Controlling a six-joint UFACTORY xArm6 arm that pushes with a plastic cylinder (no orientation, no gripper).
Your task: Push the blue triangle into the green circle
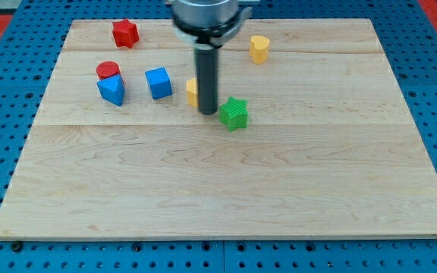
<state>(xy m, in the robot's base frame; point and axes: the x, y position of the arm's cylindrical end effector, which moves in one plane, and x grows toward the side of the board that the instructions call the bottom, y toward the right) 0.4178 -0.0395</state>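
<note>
The blue triangle (111,90) sits at the board's left, touching a red cylinder (108,70) just above it. No green circle shows in the view; the only green block is a green star (234,114) near the middle. My tip (208,113) rests on the board just left of the green star and right in front of a yellow block (192,91) that the rod partly hides. The tip is well to the right of the blue triangle, with a blue cube (158,83) between them.
A red star (125,32) lies at the top left and a yellow heart-like block (259,48) at the top right. The wooden board (226,197) lies on a blue pegboard.
</note>
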